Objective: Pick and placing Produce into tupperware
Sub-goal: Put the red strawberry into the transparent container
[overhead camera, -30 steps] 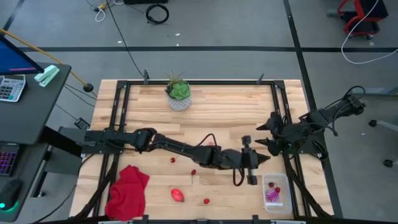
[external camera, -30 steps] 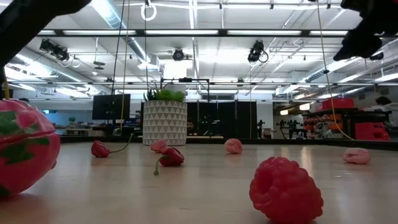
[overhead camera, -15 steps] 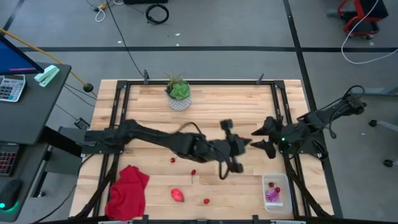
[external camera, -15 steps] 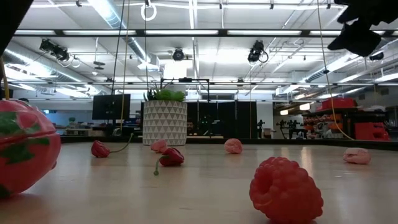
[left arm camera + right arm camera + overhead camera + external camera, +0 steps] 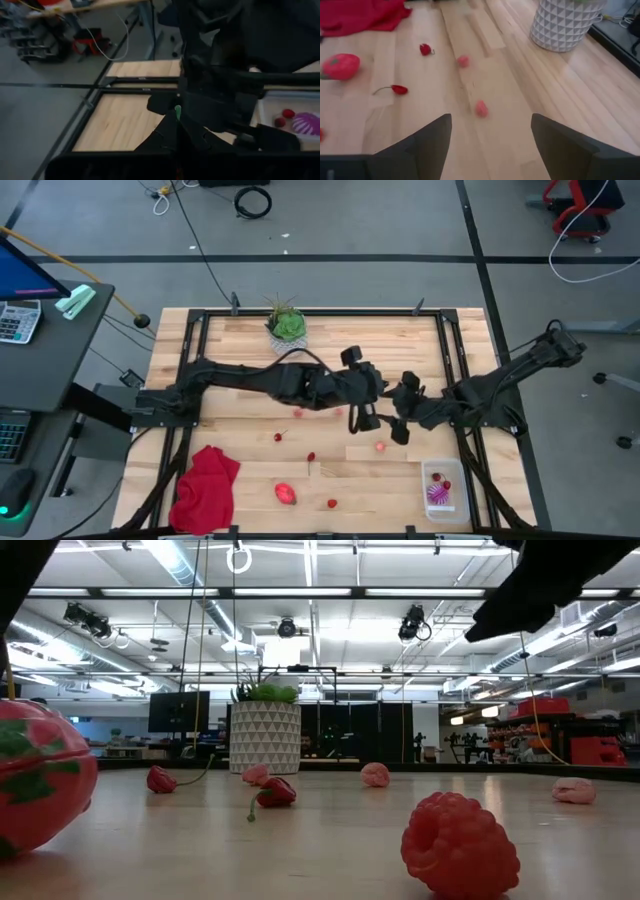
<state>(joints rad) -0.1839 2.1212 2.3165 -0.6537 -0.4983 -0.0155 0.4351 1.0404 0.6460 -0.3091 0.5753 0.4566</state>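
Both arms over the middle of the table, clear tub at the near right corner.

The table (image 5: 330, 345) carries the red cloth (image 5: 207, 488) at its near left corner, the plant pot (image 5: 288, 340) at the far edge, and the tub (image 5: 443, 489), which holds a purple ribbed ball (image 5: 438, 495) and two small red berries (image 5: 283, 116). The oval red piece (image 5: 286, 494) and loose berries (image 5: 380, 447) lie out on the boards. A second ago the left gripper (image 5: 362, 395) hung just beside the tub; now it is mid-table, its fingers perhaps closed, though I cannot tell. The right gripper (image 5: 401, 412) has swung in beside it, fingers (image 5: 422, 145) spread. Only the low view shows a raspberry (image 5: 460, 845) close up.
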